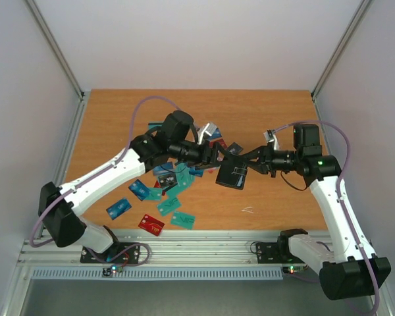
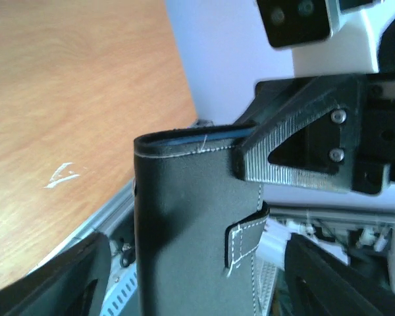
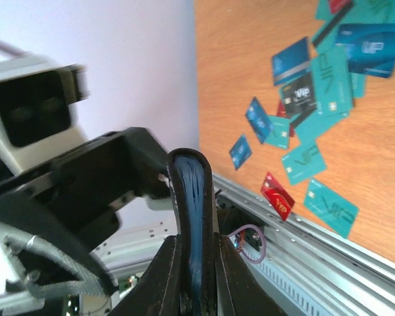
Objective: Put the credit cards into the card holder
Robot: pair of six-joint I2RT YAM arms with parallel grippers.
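Observation:
The black card holder (image 1: pixel 232 175) hangs above the table between my two grippers. My right gripper (image 1: pixel 249 166) is shut on it. In the right wrist view the holder (image 3: pixel 192 191) stands edge-on between the shut right gripper (image 3: pixel 194 263), its blue lining showing. In the left wrist view the holder (image 2: pixel 184 217) fills the middle. My left gripper (image 2: pixel 197 283) is open, with a gap between each finger and the holder. The right gripper's ribbed finger (image 2: pixel 289 158) clamps the holder's upper edge. The credit cards (image 1: pixel 168 191) lie scattered on the table under my left arm, also in the right wrist view (image 3: pixel 316 92).
A red card (image 1: pixel 151 224) and teal cards lie near the table's front edge. A small white scrap (image 1: pixel 248 210) lies on the wood at front right. A metal rail (image 1: pixel 197 245) runs along the front edge. White walls close in the sides and back.

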